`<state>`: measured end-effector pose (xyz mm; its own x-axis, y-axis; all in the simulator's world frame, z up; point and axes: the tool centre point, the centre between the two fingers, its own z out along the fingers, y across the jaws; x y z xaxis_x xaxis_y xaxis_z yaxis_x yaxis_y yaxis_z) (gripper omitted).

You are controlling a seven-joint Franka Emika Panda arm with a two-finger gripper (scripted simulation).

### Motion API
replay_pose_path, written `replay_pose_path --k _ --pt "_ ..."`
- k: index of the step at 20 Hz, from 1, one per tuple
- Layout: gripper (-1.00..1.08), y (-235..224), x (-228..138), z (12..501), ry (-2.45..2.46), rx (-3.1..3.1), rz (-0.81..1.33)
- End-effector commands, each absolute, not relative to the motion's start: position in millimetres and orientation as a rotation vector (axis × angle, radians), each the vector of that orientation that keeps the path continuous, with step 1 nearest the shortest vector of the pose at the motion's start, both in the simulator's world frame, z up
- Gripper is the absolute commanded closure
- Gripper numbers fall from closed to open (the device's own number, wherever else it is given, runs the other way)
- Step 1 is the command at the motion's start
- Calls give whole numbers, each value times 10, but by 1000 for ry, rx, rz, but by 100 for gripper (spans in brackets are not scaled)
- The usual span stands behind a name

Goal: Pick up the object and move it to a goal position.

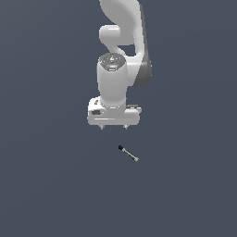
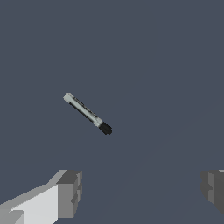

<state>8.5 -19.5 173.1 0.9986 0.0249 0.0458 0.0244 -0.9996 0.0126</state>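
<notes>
Approach step: tool (image 1: 113,127) hangs wide open, holding nothing, above the stick (image 1: 128,153). Stick lies flat on the counter (image 1: 51,185), apart from the tool, toward the exterior view's right. Next: shift over, turn across the shaft, descend.

no readable text, no labels, no brands, no numbers anywhere

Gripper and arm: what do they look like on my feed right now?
The arm is glossy white with rounded links, grey at the joint sides and a grey cap. The gripper has a flat white body with two short stubs; the wrist view shows blocky grey fingers. No cables visible.
</notes>
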Motion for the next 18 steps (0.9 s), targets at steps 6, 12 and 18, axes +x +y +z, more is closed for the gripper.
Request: replay_pose_path --k 6,12,18 --pt "-92 -142 137 1640 157 3121 63" --pt "-92 -51 221 1486 353 3100 49" --pt "-92 85 331 1256 633 3054 30"
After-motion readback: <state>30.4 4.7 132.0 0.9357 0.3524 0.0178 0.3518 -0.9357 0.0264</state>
